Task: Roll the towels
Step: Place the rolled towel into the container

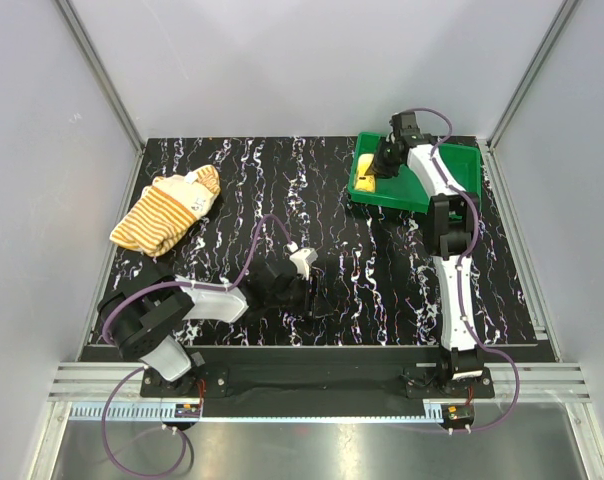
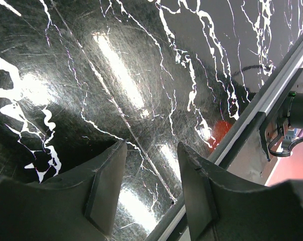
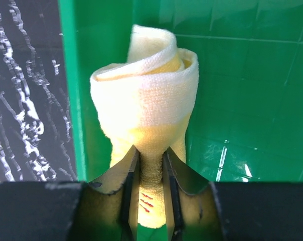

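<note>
Listing from the left. Item one: striped towel [image 1: 167, 213], orange-yellow and cream, lying in a loose, bunched heap on the black marbled table [image 1: 382, 270]. It sits well apart from the left pincer [image 1: 310, 290], off to that pincer's left and farther from the arm bases, with nothing touching it. Item two: the left pincer, low over the table near its front edge. In the wrist view its two dark fingers [image 2: 106, 196] stand wide apart, with only bare tabletop between them; it grips nothing. An aluminium rail [image 2: 262, 105] runs along the table's edge just to the right of this pincer. Item three: right pincer [image 1: 370, 178], far across the table on an outstretched arm, reaching into the green tray [image 1: 452, 165]. Its jaws are drawn nearly together, pinching a fold of the yellow towel [image 3: 146, 100] between them. Item four: the yellow towel itself, wound into a roll whose spiral end faces up, held just ahead of the right pincer's fingertips. It is inside the tray, close beside the tray's left wall [image 3: 68, 100]. Whether the roll's lower end touches the tray floor cannot be told. Item five: open green tray floor, extending to the right of the right pincer.
</note>
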Robot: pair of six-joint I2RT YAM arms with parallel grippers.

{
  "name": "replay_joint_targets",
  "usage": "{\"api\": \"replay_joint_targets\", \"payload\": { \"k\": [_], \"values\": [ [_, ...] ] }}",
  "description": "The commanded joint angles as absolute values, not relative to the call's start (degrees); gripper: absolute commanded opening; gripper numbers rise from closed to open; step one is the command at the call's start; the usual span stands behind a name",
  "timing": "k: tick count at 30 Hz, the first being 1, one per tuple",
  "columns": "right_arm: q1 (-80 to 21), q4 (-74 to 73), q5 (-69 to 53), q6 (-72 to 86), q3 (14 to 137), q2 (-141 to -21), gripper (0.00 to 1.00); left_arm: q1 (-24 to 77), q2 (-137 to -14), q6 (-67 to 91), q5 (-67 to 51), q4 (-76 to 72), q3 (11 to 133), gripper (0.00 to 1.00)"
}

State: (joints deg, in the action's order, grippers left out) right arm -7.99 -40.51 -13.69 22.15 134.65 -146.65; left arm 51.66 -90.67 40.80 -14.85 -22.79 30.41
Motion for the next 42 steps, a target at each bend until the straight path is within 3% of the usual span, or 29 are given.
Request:
{"api": "replay_joint_targets", "payload": {
  "k": [1,7,9,12,16,28,42],
  "values": [
    [-10.6,-42.6,-10.3,21.3,136.0,-150.0,0.27,51.5,-94.0,38.8,-12.9,-13.3,29.1,0.53],
    [-11.6,-46.4,-6.6,19.5,138.4,-150.5,0.39,51.5,-94.0,38.8,-12.8,-13.2,29.1,0.52],
    [-11.6,-46.9,-5.7,19.2,138.2,-149.7,0.50,51.5,-94.0,38.8,-12.8,-13.1,29.1,0.52],
    [-11.7,-47.8,-3.9,18.1,137.4,-147.5,0.58,51.5,-93.9,38.8,-12.7,-13.0,29.0,0.52],
    [-11.6,-48.2,-2.9,17.4,135.9,-144.0,0.64,51.5,-94.0,38.8,-12.5,-12.9,29.2,0.52],
    [-11.7,-48.8,-3.8,17.0,133.1,-136.8,0.70,51.6,-94.7,38.8,-12.2,-12.3,29.7,0.52],
    [-11.6,-49.1,-3.5,16.9,132.6,-135.9,0.70,51.6,-94.8,38.8,-12.2,-12.1,30.0,0.51]
  ]
}}
